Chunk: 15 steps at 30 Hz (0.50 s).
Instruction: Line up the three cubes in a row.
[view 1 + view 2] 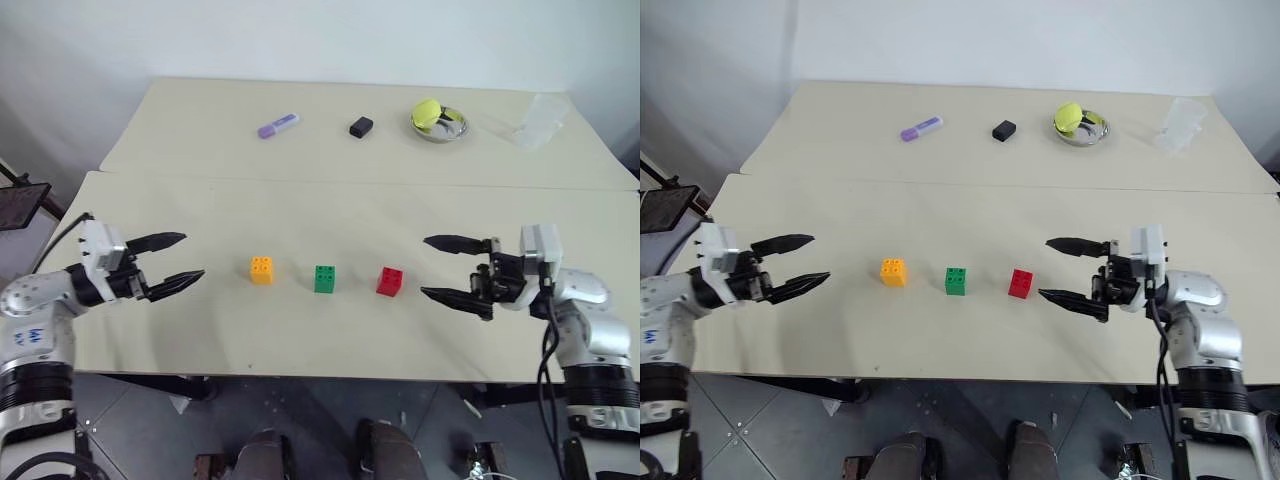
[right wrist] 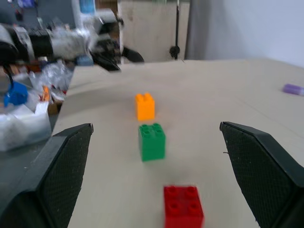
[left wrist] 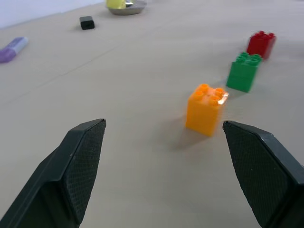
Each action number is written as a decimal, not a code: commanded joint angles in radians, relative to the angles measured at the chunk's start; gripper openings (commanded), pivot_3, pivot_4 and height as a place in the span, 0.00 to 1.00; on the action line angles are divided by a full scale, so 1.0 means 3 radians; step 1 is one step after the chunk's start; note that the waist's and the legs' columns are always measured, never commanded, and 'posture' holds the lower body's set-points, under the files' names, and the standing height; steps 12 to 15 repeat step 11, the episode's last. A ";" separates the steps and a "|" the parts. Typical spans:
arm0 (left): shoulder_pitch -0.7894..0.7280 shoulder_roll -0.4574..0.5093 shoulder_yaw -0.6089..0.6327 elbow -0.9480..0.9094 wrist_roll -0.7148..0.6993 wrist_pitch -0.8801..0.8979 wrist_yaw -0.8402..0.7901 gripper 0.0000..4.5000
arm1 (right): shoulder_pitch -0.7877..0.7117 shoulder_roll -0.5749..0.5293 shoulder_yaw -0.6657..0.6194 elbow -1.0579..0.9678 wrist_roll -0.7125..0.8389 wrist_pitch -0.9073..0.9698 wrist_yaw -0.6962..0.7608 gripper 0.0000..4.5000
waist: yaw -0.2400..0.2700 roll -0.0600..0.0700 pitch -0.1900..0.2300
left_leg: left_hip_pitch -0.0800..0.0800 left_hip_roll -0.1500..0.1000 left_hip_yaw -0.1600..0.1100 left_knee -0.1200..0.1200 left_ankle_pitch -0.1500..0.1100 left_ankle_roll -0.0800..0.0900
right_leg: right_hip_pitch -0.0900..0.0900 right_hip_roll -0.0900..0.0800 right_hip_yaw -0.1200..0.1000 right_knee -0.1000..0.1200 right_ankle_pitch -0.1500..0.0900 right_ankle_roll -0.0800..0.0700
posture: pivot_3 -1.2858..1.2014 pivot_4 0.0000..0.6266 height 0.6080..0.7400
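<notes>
On near table (image 1: pixel 150 330), from left: left gripper (image 1: pixel 178 261) spread wide, empty, aimed along the row. Just ahead, apart from its tips: orange cube (image 1: pixel 261 270), then green cube (image 1: pixel 325 279), then red cube (image 1: pixel 390 281), evenly spaced, none touching, forming one line running left to right. Beyond red: right gripper (image 1: pixel 442 268) likewise spread, empty, facing back along the same axis. Appears aligned already; little apparently left beyond withdrawal.

Bright, even light; cubes cast only faint shadows on the desk (image 1: pixel 330 330). Glare on the orange cube (image 3: pixel 205 109); the left gripper (image 2: pixel 116 53) is blurred
</notes>
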 commanded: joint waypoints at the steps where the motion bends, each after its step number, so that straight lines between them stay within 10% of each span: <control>1: -0.0076 0.0010 -0.0029 0.0164 0.0066 -0.0264 -0.0047 0.93 | -0.0026 0.0022 -0.0047 0.0018 0.0020 -0.0134 0.0071 1.00 | -0.0007 0.0000 0.0000 | 0.0000 -0.0001 0.0000 0.0000 0.0000 0.0000 | 0.0000 0.0000 0.0000 0.0000 0.0000 0.0001 | 0.52 0.24 1.00; 15: -0.0015 -0.0039 -0.0179 -0.0229 -0.0104 -0.0058 -0.0377 0.93 | 0.0060 -0.0117 -0.0116 0.0446 -0.0110 -0.0589 0.0382 1.00 | -0.0007 0.0000 0.0000 | 0.0001 0.0000 0.0000 0.0000 0.0000 0.0000 | 0.0000 0.0000 0.0001 0.0002 0.0000 0.0001 | 0.52 0.24 1.00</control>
